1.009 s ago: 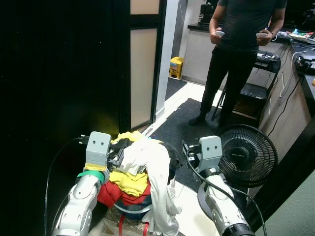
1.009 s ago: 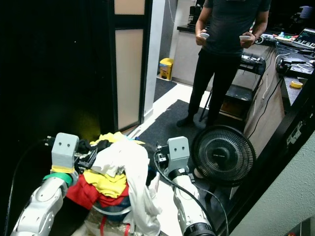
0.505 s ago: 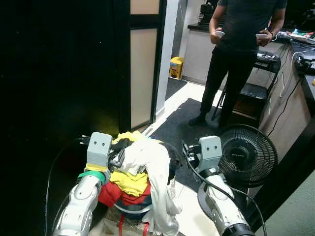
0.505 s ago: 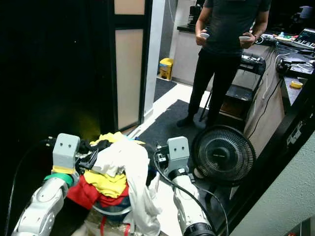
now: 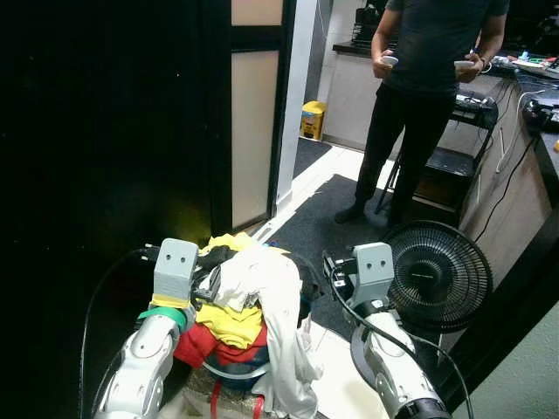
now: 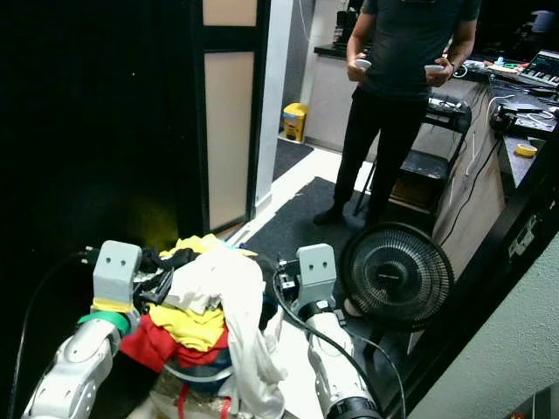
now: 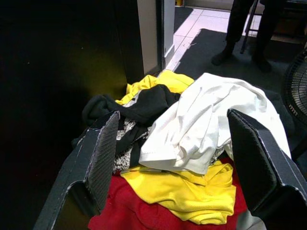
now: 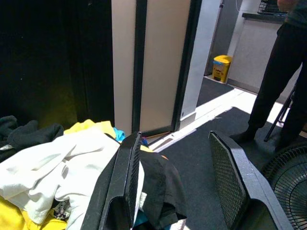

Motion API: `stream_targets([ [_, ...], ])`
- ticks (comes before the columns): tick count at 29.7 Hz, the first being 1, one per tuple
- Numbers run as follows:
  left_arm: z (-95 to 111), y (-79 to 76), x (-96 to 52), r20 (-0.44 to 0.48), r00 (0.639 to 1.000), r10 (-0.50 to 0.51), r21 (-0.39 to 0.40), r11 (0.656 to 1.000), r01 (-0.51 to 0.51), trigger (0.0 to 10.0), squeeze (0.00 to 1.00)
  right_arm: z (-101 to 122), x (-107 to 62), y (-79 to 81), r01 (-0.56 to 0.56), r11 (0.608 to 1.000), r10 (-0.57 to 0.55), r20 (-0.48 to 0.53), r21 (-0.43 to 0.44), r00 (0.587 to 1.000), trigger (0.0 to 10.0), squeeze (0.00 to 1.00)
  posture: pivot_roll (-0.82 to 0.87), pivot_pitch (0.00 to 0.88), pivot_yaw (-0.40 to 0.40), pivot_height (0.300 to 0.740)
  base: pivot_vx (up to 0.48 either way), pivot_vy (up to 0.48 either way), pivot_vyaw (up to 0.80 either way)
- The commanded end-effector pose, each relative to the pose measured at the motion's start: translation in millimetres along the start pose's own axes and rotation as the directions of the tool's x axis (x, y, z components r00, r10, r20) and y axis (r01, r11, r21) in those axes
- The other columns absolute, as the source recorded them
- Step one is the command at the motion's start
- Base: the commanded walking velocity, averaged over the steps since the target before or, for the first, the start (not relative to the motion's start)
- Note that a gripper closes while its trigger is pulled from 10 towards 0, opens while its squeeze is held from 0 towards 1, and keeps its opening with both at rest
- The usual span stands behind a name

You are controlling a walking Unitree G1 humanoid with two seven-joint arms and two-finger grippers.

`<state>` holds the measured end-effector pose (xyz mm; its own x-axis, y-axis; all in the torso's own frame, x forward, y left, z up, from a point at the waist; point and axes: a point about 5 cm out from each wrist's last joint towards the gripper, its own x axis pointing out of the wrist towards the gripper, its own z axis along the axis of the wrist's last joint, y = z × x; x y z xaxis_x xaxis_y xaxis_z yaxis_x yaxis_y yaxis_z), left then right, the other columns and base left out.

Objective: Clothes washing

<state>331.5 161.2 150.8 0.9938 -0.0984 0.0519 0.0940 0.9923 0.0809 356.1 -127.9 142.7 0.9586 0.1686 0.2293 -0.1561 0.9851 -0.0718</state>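
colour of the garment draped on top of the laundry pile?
White garment, clearest in the left wrist view.

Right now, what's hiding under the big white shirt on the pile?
Under the white shirt lie a yellow top, a red cloth below it, and a black garment beside it. Anything deeper in the pile is covered.

We see a laundry pile [image 5: 249,305]: white shirt [image 7: 211,122] on top, yellow garment [image 7: 187,189] under it, red cloth [image 7: 129,211] at the base, a black piece [image 7: 144,105] and a grey-white marled knit [image 7: 123,139]. Arms silver, left wrist has a green band [image 5: 164,312], gripper fingers [image 7: 98,158] black. Fan [image 5: 437,275] black, bin [image 5: 313,120] yellow, mat [image 5: 332,218] dark grey, person [image 5: 428,96] in dark grey top and black trousers
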Motion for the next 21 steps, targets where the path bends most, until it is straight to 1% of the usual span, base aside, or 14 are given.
stream_targets([
  [1, -8.5, -0.5, -2.3, -0.032, 0.999, 0.004, -0.006, 1.0, -0.004, 10.0, 0.0, -7.8, -4.6, -0.1, 0.006, 1.0, -0.005, -0.03, 0.012, 1.0, 10.0, 0.0, 0.0, 0.019, 0.014, 0.74, 0.0, 0.0, 0.0],
  [21, -8.0, -2.6, -1.6, -0.032, 0.999, -0.001, 0.01, 1.0, 0.001, 10.0, 0.0, -8.0, -4.7, 0.9, 0.006, 1.0, -0.005, -0.031, 0.009, 1.0, 10.0, 0.0, 0.0, 0.023, 0.017, 0.74, 0.0, 0.0, 0.0],
])
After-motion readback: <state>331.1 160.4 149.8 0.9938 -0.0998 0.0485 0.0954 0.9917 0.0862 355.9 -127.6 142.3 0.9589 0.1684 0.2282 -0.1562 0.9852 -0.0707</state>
